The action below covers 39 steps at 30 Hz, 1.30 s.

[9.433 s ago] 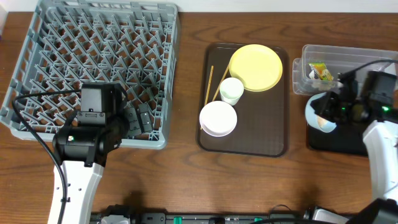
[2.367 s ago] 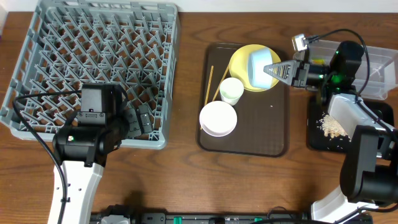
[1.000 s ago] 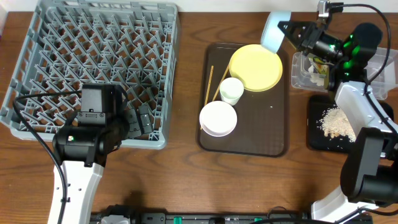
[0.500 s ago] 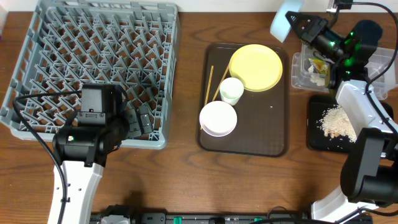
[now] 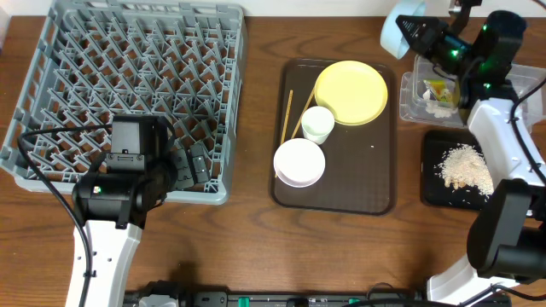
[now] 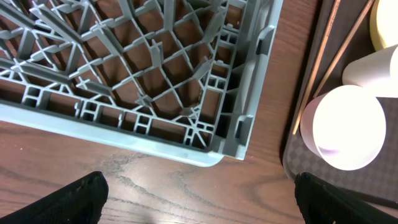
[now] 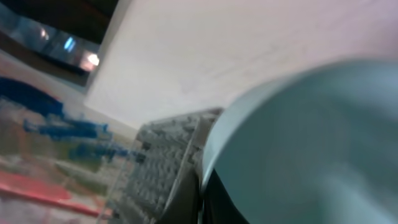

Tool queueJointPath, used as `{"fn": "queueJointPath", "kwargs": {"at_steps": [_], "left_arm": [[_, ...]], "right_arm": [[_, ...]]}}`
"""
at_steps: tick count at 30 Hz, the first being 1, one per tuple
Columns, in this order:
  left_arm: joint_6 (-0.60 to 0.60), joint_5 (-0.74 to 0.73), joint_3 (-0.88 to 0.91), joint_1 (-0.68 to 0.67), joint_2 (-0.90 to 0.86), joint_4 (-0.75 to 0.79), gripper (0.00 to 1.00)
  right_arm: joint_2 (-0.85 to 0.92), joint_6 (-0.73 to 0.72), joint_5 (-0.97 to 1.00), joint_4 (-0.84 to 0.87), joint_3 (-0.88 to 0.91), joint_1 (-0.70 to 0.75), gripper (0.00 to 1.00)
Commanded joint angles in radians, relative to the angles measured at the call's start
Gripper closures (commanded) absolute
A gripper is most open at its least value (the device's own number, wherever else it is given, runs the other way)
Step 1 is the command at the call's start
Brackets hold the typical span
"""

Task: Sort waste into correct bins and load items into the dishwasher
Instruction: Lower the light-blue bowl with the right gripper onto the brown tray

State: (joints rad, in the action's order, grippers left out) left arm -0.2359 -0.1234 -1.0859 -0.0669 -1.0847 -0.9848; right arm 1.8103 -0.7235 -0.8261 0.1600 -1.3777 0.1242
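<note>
- The worktop (image 5: pixel 256 247) carries everything in three groups, from the robot's left to its right: rack, serving tray, bins.
- The grey dish rack (image 5: pixel 128 68) sits at the left and holds no dishes. Its pegs stand free, so I judge the loading has not begun.
- The left end effector (image 5: pixel 194 162) hangs over the rack's near right corner with its jaws spread wide and nothing between them. It looks parked within reach of both the rack and the tray.
- The dark brown serving tray (image 5: pixel 341 183) lies in the middle and serves as the staging spot for the dishes.
- The clear tub (image 5: pixel 408 102) at the far right holds the yellow-green snack wrapper (image 5: pixel 437 89) and the crumpled white paper (image 5: pixel 439 108), so the dry waste is together.
- The black tray (image 5: pixel 431 188), just nearer than the tub, holds the pile of rice-like crumbs (image 5: pixel 465 166), so the food waste is kept apart.
- The yellow plate (image 5: pixel 351 92) lies flat at the far end of the serving tray.
- The white bowl (image 5: pixel 299 162) sits at the tray's left side, near its middle.
- The light blue bowl (image 5: pixel 397 26) is tilted in the air beyond the serving tray's far right corner. The right end effector (image 5: pixel 418 34) is clamped on it, most likely to carry it to the serving tray.
- The white cup (image 5: pixel 318 124) stands between the plate and the white bowl.
- The two chopsticks (image 5: pixel 287 118) lie along the tray's left edge.
</note>
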Motion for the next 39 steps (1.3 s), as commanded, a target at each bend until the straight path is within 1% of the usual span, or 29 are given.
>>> {"fn": "queueJointPath", "kwargs": {"at_steps": [1,7,14,17,27,28,33,37,39], "left_arm": [[0.002,0.013,-0.018,0.005,0.002,-0.002,0.01],[0.002,0.013,-0.018,0.005,0.002,-0.002,0.01],[0.002,0.013,-0.018,0.005,0.002,-0.002,0.01],[0.002,0.013,-0.018,0.005,0.002,-0.002,0.01],[0.002,0.013,-0.018,0.005,0.002,-0.001,0.01],[0.002,0.013,-0.018,0.005,0.002,-0.001,0.01],[0.002,0.013,-0.018,0.005,0.002,0.001,0.01],[0.002,0.013,-0.018,0.005,0.002,0.01,0.01],[0.002,0.013,-0.018,0.005,0.002,0.014,0.01]], "right_arm": [[-0.021,0.151,0.008,-0.09,-0.07,-0.008,0.99],[-0.021,0.319,0.014,-0.317,-0.117,-0.015,0.99],[-0.021,0.444,0.08,-0.488,-0.124,-0.042,0.99],[-0.021,0.507,0.097,-0.586,-0.143,-0.058,0.99],[-0.021,0.78,0.205,-0.965,-0.214,-0.172,0.99],[-0.021,0.795,0.225,-0.999,-0.222,-0.183,0.99],[-0.021,0.838,0.446,-1.21,-0.237,-0.246,0.99],[-0.021,0.851,0.575,-1.32,-0.236,-0.293,0.99],[-0.021,0.825,0.62,-1.352,-0.232,-0.315,0.99]]}}
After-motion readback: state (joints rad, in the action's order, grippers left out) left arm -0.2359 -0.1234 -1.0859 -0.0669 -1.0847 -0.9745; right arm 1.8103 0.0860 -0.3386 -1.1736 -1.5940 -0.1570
